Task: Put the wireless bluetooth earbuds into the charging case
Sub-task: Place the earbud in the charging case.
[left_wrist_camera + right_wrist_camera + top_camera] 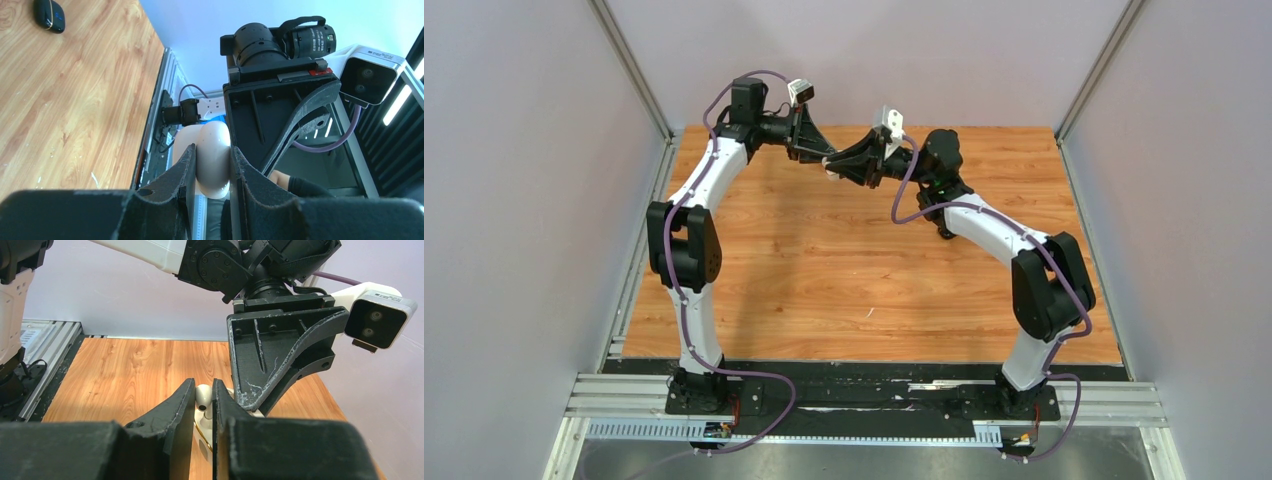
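Firmly, left tool [212, 152] clamps glossy rounded case [215, 137]; right tool's [203, 384] hold on white bud [203, 396] unclear.

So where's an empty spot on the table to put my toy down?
The wide wooden middle of the table, between the left arm and the right arm, is bare. It's crowded far back, where the left gripper, holding a white case, meets the right gripper.

Left claw [212, 150] and right claw [203, 386] tip-to-tip
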Tool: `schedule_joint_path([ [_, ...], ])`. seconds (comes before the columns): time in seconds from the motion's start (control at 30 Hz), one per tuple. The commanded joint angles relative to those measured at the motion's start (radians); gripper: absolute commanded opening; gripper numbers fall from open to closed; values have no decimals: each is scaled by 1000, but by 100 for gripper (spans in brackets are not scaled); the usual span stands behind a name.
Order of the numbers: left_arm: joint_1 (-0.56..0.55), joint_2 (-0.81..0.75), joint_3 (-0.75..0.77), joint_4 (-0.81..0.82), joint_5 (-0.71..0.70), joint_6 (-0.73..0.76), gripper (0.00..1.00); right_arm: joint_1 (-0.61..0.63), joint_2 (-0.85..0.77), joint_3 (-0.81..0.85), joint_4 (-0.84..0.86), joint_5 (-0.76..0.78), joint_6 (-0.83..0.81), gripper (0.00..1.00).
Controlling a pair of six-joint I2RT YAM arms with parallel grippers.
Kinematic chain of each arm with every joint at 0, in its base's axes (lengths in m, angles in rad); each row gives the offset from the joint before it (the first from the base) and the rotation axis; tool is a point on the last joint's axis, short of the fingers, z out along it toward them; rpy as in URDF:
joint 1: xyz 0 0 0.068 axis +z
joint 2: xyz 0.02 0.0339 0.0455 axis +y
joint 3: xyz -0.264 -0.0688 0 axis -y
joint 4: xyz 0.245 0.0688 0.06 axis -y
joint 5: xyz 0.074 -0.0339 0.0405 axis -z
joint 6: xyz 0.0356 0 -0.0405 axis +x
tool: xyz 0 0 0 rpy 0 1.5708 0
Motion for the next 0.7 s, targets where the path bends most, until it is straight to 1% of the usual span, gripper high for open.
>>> schedule_joint_path([
  [0.0,2,-26,51,1,49,-1,0,-13,-52,-10,-19,-1,-7,15],
  [0.37,2,-26,51,5,48,-3,0,-17,-61,-13,-44,-24,-25,20],
  [0.53,2,-29,42,4,48,-3,0,-18,-56,2,-54,-31,-24,27],
  [0.67,2,-31,39,5,47,-3,0,-16,-41,20,-76,-42,-29,27],
])
